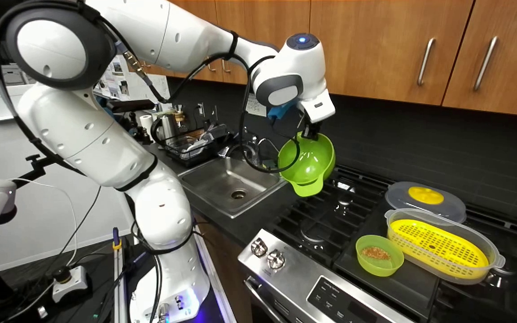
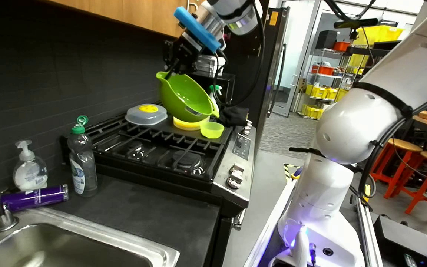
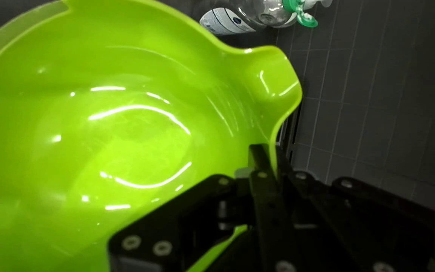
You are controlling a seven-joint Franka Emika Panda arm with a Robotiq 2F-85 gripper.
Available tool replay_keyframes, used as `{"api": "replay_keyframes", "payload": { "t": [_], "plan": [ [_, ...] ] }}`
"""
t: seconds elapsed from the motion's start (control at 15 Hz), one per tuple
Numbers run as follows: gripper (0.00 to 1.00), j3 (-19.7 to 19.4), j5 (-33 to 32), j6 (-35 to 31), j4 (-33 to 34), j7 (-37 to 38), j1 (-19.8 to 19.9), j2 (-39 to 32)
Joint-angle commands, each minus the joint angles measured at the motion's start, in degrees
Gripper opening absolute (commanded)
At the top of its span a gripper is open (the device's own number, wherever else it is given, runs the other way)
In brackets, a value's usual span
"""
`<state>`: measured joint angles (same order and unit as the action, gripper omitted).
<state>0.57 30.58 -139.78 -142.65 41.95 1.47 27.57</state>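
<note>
My gripper (image 3: 273, 156) is shut on the rim of a large bright green bowl (image 3: 134, 147), beside its spout, with one finger inside and one outside. The bowl looks empty. In both exterior views the bowl (image 1: 308, 163) (image 2: 184, 98) hangs tilted in the air below the gripper (image 1: 311, 130) (image 2: 171, 70), over the stove side near the sink. A small light green bowl (image 1: 386, 268) with brown grains stands on the stove. Beside it is a clear oval container (image 1: 497, 255) with a yellow perforated insert (image 1: 440, 246). A grey lid with a yellow centre (image 1: 402, 197) lies behind it.
The stove (image 1: 317, 229) has black grates and front knobs. A steel sink (image 1: 204, 179) and a dish rack (image 1: 186, 154) are beside it. A green-capped bottle (image 2: 82, 163), a soap pump (image 2: 30, 172) and a purple bottle (image 2: 35, 197) stand or lie on the counter. Wooden cabinets (image 1: 375, 49) hang above.
</note>
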Motion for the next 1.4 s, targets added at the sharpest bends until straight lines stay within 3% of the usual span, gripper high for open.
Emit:
{"api": "replay_keyframes", "payload": {
  "t": [0.0,0.47,1.33],
  "plan": [
    [0.01,-1.84,-0.03,2.38,2.67,-1.43,0.83,-1.28],
    [0.01,-3.91,0.35,3.18,2.44,-1.54,2.92,0.03],
    [0.01,1.21,2.57,-4.15,-7.6,5.84,2.23,9.35]
  ]
}}
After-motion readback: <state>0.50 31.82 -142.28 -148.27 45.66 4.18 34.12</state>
